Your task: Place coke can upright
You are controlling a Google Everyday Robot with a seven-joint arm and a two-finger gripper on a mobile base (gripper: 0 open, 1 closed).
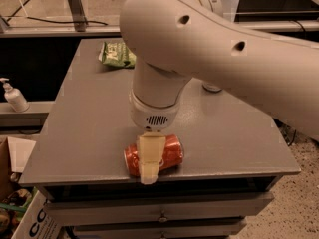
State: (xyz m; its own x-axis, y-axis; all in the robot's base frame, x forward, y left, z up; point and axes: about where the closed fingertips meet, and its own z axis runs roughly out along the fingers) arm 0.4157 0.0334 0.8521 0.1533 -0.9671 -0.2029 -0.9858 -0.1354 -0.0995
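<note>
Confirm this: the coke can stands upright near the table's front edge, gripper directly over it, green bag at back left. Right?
Not quite: the camera view shows the coke can lying on its side, not upright. The rest holds: near the front edge of the table, the gripper directly over it, the green bag at back left.

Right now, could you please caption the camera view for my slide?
The gripper sits over the coke can lying on its side near the front edge of the grey table.

high view down onto table (pixel 89 128), pincer (pixel 149 173) low-centre
</note>
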